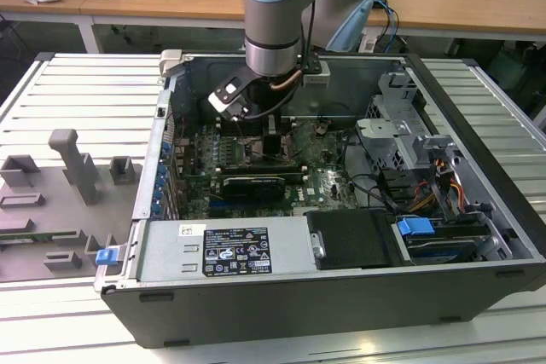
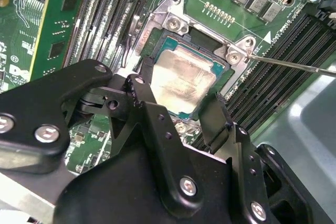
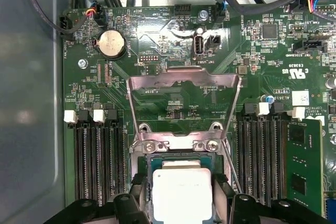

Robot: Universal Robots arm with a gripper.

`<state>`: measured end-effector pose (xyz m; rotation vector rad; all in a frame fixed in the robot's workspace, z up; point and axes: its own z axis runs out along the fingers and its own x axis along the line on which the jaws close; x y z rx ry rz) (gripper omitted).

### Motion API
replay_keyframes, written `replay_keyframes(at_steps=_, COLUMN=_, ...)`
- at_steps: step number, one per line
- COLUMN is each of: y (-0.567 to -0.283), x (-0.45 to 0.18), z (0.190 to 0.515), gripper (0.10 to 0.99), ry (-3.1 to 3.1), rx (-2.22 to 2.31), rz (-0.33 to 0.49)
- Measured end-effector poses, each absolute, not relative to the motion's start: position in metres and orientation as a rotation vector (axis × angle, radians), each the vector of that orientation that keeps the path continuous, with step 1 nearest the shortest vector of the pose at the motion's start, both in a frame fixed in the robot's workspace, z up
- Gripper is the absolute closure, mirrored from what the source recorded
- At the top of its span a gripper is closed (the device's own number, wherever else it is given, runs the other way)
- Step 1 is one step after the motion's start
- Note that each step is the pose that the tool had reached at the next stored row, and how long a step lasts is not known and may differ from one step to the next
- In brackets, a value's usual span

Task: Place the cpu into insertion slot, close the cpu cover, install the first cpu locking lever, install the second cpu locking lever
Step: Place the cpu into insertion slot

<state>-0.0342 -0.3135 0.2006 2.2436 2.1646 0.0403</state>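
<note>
1. we find the small flat square cpu with a pale silver-grey metal top point(image 2: 181, 80) lying squarely over the insertion slot, a dark socket with a silvery metal rim point(image 3: 178, 144) set in the green circuit board point(image 3: 105, 103). it looks seated or very nearly so; we cannot tell which.
2. the black two-finger gripper point(image 2: 177, 94) stands directly over the slot. its fingers point(image 2: 146, 95) are spread wide open on two opposite sides of the cpu. we judge that they are not holding the chip.
3. the cpu cover, a thin silvery hinged frame with a square window point(image 3: 210, 81), stands tipped up from the slot's hinge side, which leaves the slot open from above.
4. a thin metal wire lever point(image 2: 294, 65) runs out from the slot's corner. it looks unlatched, which would let the cover stand free.
5. in the exterior view the slot lies deep inside the open dark-grey computer case point(image 1: 281, 313), hence the pale blue arm point(image 1: 273, 6) reaching down from above.
</note>
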Motion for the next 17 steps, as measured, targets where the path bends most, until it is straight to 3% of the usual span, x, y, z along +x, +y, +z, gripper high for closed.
replay_keyframes(at_steps=10, y=-0.3135, x=-0.0343, z=0.2119, gripper=0.471, ry=2.171, rx=2.239, rz=0.039)
replay_keyframes(at_steps=12, y=-0.3139, x=-0.0341, z=0.212, gripper=0.616, ry=2.188, rx=2.224, rz=0.037)
replay_keyframes(at_steps=13, y=-0.3142, x=-0.034, z=0.212, gripper=0.616, ry=2.193, rx=2.219, rz=0.037)
replay_keyframes(at_steps=15, y=-0.3151, x=-0.034, z=0.212, gripper=0.733, ry=2.208, rx=2.205, rz=0.037)
replay_keyframes(at_steps=16, y=-0.3153, x=-0.034, z=0.212, gripper=0.855, ry=2.211, rx=2.202, rz=0.038)
replay_keyframes(at_steps=17, y=-0.3154, x=-0.034, z=0.212, gripper=0.914, ry=2.212, rx=2.2, rz=0.037)
